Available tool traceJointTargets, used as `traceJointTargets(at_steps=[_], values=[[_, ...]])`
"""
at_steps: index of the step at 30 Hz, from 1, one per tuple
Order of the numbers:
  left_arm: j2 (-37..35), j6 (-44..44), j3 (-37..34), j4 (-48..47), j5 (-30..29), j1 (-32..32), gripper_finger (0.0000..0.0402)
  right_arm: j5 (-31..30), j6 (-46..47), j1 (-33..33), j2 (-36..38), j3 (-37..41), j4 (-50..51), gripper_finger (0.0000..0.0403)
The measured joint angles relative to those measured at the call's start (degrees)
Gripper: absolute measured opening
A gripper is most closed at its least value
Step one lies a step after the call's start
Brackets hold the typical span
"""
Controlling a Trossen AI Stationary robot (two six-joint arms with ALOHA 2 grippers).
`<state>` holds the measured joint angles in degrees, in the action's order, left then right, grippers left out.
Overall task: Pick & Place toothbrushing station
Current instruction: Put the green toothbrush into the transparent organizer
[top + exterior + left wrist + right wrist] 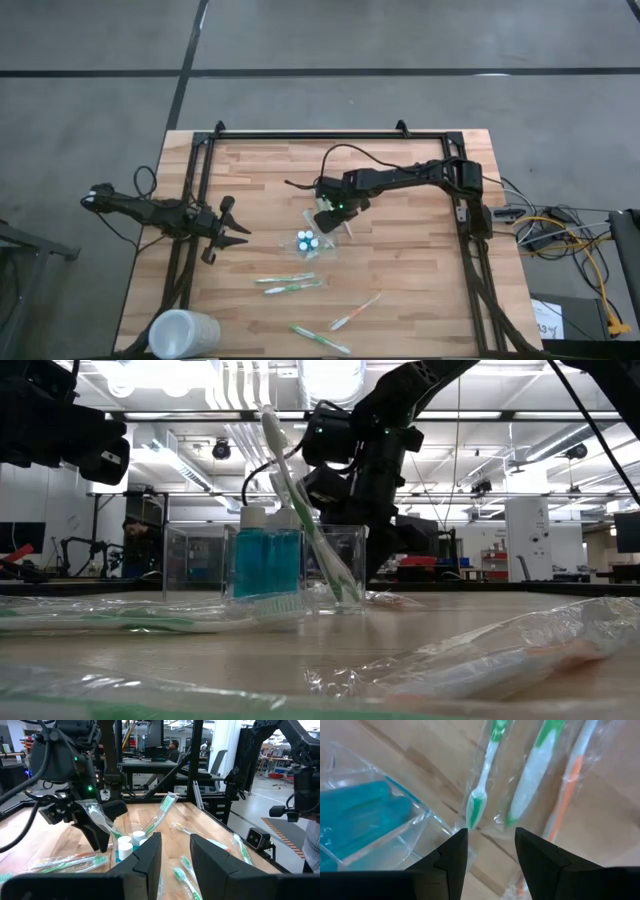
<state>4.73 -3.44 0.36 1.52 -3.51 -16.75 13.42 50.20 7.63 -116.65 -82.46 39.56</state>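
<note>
Bright ceiling lights (330, 375) glare in the low view; the near wrapped toothbrushes (480, 665) blur; shadows fall soft.

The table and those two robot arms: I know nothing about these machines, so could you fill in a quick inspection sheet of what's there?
Surface: wooden slat table inside a dark frame.
Job's things: clear holder with blue tubes and a green-and-white toothbrush leaning in it.
Clutter: wrapped toothbrushes loose on the near half; frosted white cup at the front left corner.
Grippers: right claw hovers open just beside the holder, empty; left claw waits open at the left edge.
Cables: a bundle off the table's right side.
Surroundings: a workshop with desks, and a person far behind.
</note>
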Motion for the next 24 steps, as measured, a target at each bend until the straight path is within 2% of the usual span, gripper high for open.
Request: traceJointTargets(at_steps=[19, 24], values=[[0.00, 0.00, 0.00, 0.04, 0.00, 0.02, 0.0108, -1.50, 0.82, -0.12, -2.22, 0.20, 0.83, 0.0150], [0.00, 0.00, 0.00, 0.04, 0.00, 0.02, 0.0108, -1.54, 1.97, -0.09, -2.18, 0.90, 0.76, 0.0136]])
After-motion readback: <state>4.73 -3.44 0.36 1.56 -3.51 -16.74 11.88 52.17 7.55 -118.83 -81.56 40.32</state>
